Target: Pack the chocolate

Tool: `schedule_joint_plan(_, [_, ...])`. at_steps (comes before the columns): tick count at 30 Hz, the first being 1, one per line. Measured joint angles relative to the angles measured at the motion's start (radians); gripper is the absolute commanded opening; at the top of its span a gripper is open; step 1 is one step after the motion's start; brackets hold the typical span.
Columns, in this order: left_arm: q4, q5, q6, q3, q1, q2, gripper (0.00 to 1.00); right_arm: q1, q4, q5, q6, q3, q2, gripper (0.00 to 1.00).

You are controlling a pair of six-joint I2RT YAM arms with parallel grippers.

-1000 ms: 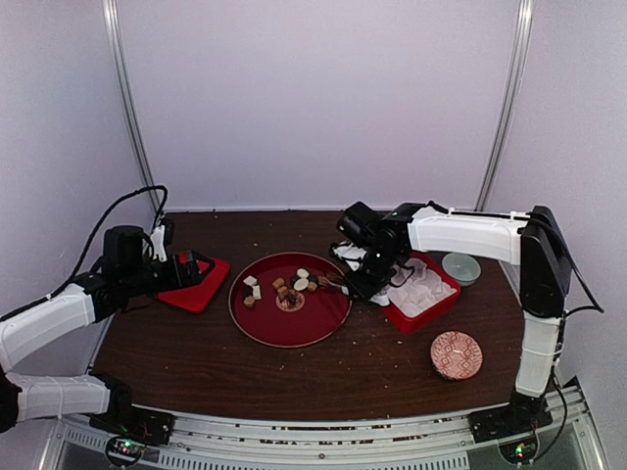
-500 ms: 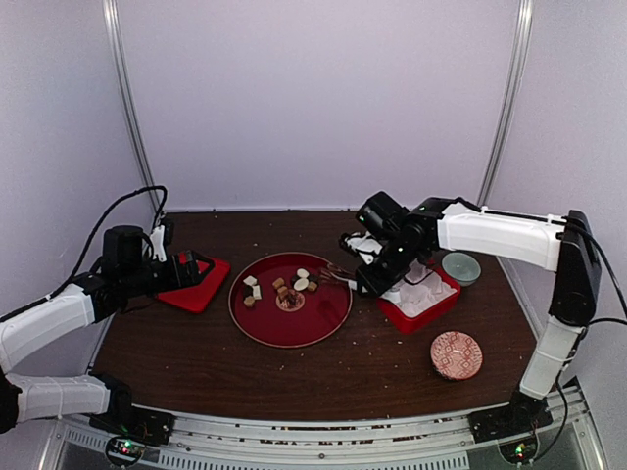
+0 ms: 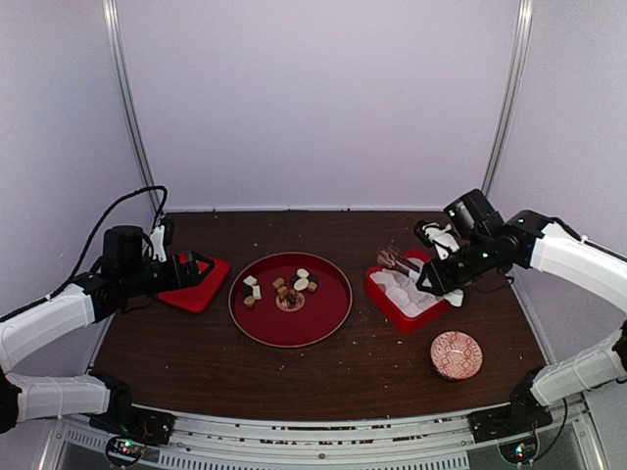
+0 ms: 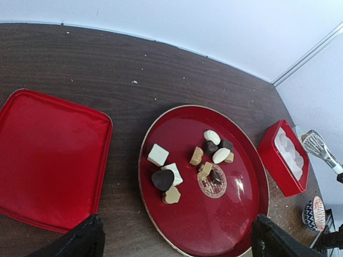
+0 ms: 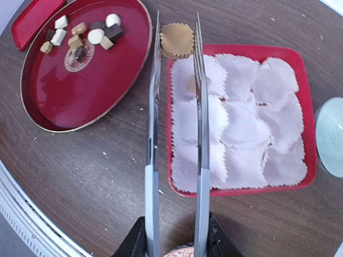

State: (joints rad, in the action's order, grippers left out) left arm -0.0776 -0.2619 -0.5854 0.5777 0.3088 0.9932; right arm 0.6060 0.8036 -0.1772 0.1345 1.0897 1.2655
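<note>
we see a dark wood-grain counter [image 4: 134, 64], matt. the round tray [image 4: 214, 225] is glossy red with a gilt rim, the square tray [image 4: 48, 155] a smooth, duller red. the tongs [image 5: 154, 107] are brushed metal with pale plastic grips, the cups [image 5: 241, 123] crinkled white paper, the chocolate [image 4: 220, 155] smooth.

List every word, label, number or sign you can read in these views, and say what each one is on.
No legible text in any view.
Round emblem at the centre of the round red tray: looks like a crest, too small and blurred to read.
Patterned saucer: decoration only, no letters.
Red box, red lid, tongs: no markings visible.
</note>
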Motion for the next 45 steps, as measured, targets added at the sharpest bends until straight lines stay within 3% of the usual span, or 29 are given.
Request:
schedule_joint_plan(6, [0.000, -0.003, 0.000, 0.000, 0.000, 0.008, 0.97, -0.077, 0.015, -0.011, 0.039, -0.144, -0.143, 0.23])
schedule_joint_plan(13, [0.001, -0.004, 0.000, 0.000, 0.000, 0.023, 0.97, -0.100, 0.005, -0.053, 0.061, -0.206, -0.126, 0.25])
schedule_joint_plan(31, [0.002, -0.004, 0.000, 0.000, 0.000, 0.040, 0.97, -0.104, -0.030, -0.080, 0.056, -0.212, -0.067, 0.40])
schedule_joint_plan(39, [0.002, -0.004, 0.000, 0.000, 0.000, 0.040, 0.97, -0.108, -0.027, -0.091, 0.047, -0.208, -0.090, 0.39])
schedule_joint_plan(45, [0.002, -0.003, -0.001, 0.000, 0.000, 0.040, 0.97, -0.077, -0.006, -0.104, 0.025, -0.113, -0.079, 0.37])
